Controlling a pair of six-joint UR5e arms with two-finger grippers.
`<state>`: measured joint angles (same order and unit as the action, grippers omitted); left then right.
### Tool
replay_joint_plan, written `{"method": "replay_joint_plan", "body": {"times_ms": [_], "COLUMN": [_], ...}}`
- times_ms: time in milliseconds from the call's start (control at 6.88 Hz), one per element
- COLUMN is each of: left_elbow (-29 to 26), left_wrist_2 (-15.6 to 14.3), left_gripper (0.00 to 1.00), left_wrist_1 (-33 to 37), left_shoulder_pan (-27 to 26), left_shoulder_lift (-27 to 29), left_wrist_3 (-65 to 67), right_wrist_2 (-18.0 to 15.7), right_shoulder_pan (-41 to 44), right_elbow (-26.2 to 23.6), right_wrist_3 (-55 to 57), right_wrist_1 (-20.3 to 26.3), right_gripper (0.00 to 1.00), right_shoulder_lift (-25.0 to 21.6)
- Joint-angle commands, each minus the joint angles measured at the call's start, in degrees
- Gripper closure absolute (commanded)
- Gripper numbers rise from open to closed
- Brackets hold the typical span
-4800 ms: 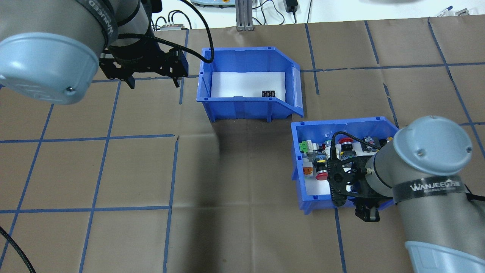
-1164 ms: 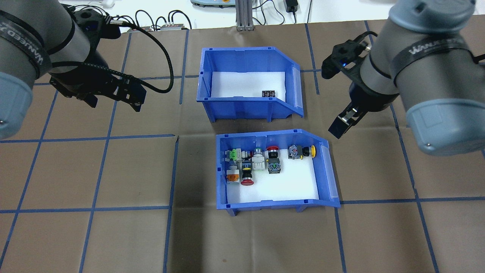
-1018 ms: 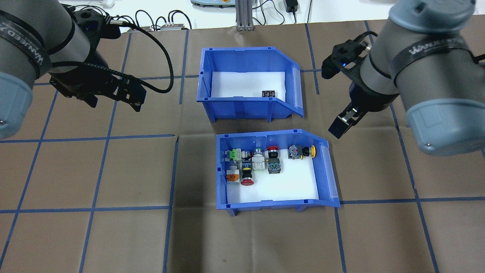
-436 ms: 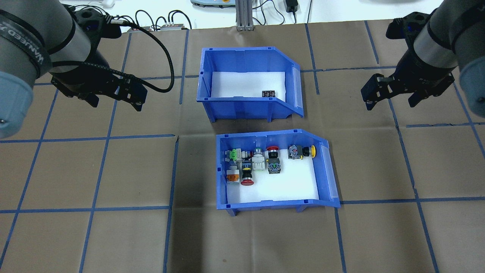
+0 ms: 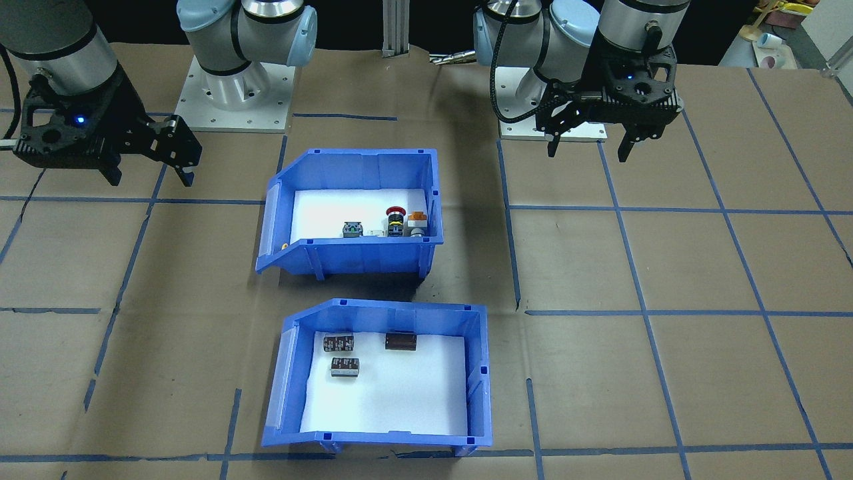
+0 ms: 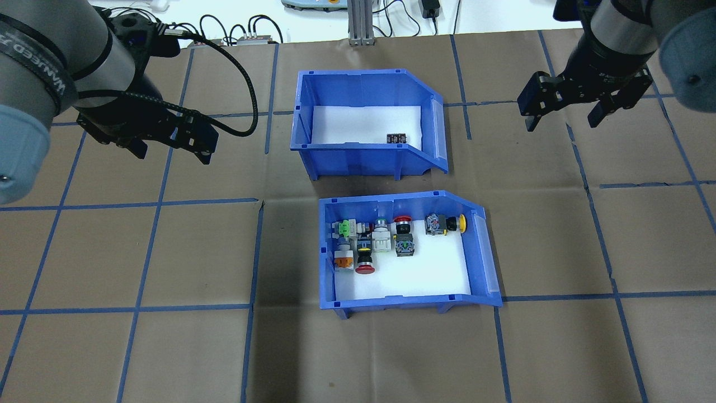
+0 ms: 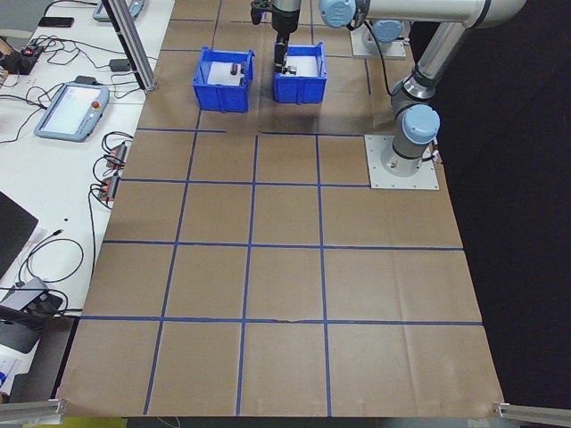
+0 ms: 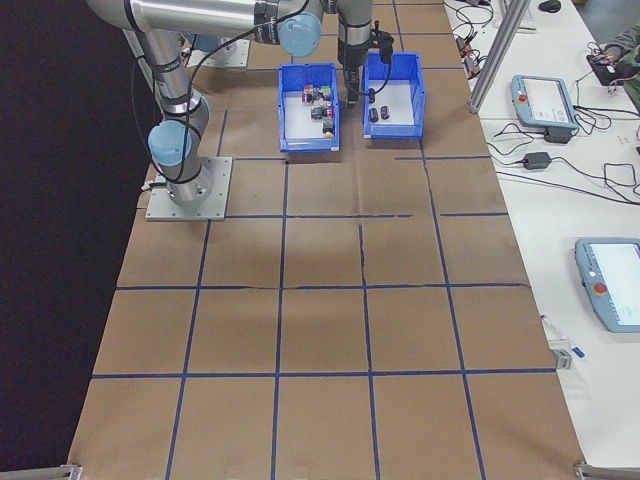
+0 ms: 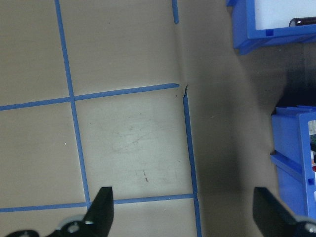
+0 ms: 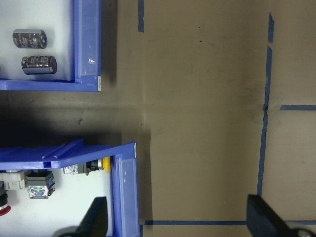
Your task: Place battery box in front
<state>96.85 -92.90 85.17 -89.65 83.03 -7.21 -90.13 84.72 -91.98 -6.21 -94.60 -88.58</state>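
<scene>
We saw the battery box [image 6: 363, 120] lying between the spread, empty left gripper [image 6: 170, 152] and right gripper [image 6: 562, 115], apart from both.

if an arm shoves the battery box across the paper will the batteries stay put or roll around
Probably roll. The three batteries look cylindrical and lie loose on the smooth white floor of the battery box, so a jolt could send them rolling. The walls should contain them, though the low sloped lip is the weak side. The box itself looks rigid, likely sliding without tipping.

The only legible text is "WANJEED", white on the black band [image 6: 53, 78] around my left arm's forearm, overhead view. No other lettering can be read.
</scene>
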Motion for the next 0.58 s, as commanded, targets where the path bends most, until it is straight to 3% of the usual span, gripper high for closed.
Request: {"method": "replay_joint_plan", "body": {"times_ms": [0, 436], "left_elbow": [0.0, 0.0], "left_wrist_2": [0.0, 0.18], "left_gripper": [0.01, 0.01], "left_wrist_1": [0.0, 0.0], "left_shoulder_pan": [0.0, 0.0], "left_shoulder_lift": [0.2, 0.55], "left_wrist_3": [0.0, 0.09], "right_wrist_2": [-0.13, -0.05], "right_shoulder_pan": [2.45, 3.26], "right_elbow": [2.06, 1.98], "right_wrist_3": [2.42, 3.05], "right_wrist_1": [0.03, 0.12], "right_gripper": [0.0, 0.0], "right_shoulder_lift": [2.7, 2.8]}}
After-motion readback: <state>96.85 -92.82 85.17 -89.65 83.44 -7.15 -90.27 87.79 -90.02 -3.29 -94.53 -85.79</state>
